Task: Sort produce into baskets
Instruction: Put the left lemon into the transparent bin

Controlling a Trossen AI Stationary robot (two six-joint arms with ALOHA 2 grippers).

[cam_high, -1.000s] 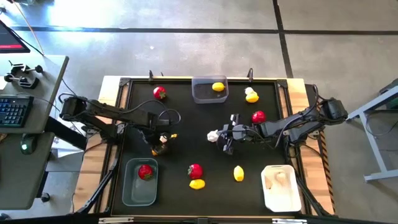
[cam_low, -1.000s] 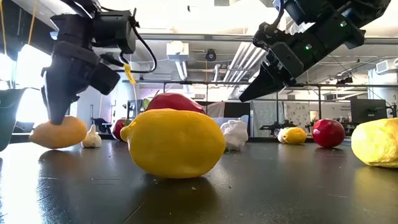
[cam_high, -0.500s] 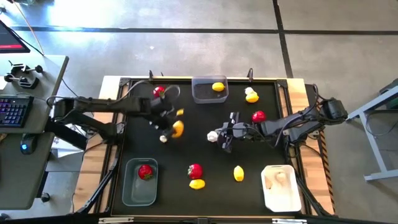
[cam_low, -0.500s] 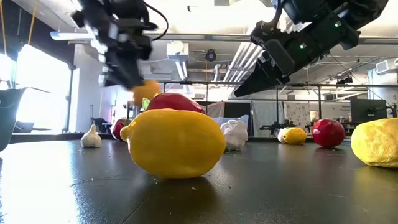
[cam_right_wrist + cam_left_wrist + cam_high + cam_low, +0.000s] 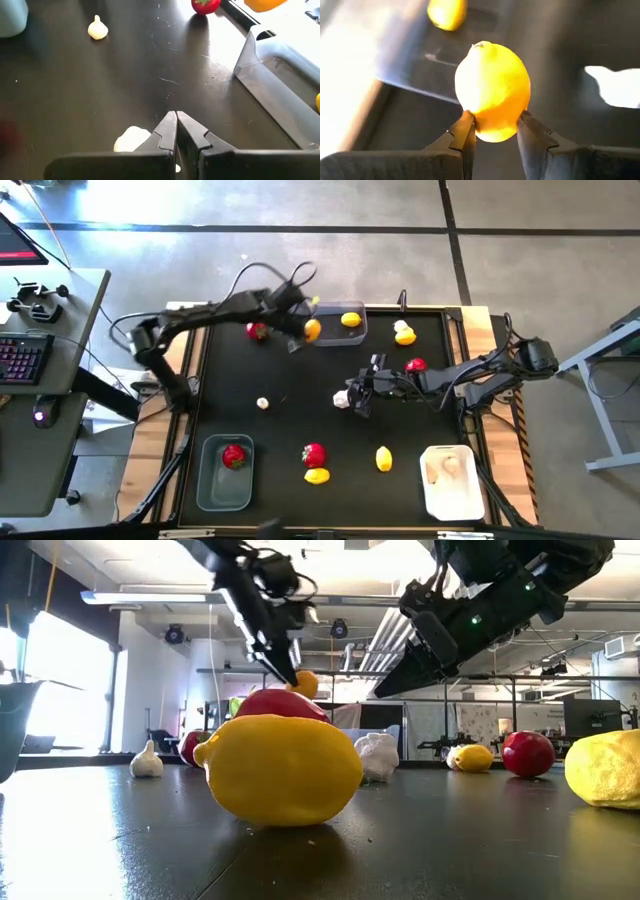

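My left gripper (image 5: 305, 335) is shut on a yellow lemon (image 5: 492, 90), held in the air at the left rim of the far translucent grey basket (image 5: 330, 332). That basket holds another lemon (image 5: 351, 319). My right gripper (image 5: 176, 122) is shut near the table's middle with nothing between its fingers. It hangs beside a whitish garlic bulb (image 5: 131, 139) that rests on the mat. In the low view the held lemon (image 5: 303, 684) shows high above the mat. My left gripper pinches the lemon between its two fingers, one finger (image 5: 466, 131) on each of two opposite sides (image 5: 479, 125) near the end that faces the gripper. The fingers slant down from above. The lemon is lifted clear of the table, its tip pointing away from the gripper.
A grey basket (image 5: 222, 485) at the near left holds a red fruit (image 5: 234, 456). A white basket (image 5: 450, 492) stands at the near right. Loose on the mat lie red fruits (image 5: 258, 331), (image 5: 314, 454), (image 5: 416, 365), lemons (image 5: 317, 476), (image 5: 384, 459) and a small garlic (image 5: 263, 403).
My left gripper has lifted the lemon off the mat at the left middle. It has carried it up and toward the far edge and the right, to the far basket's rim, turning as it went. The small garlic beside it has stayed on the mat.
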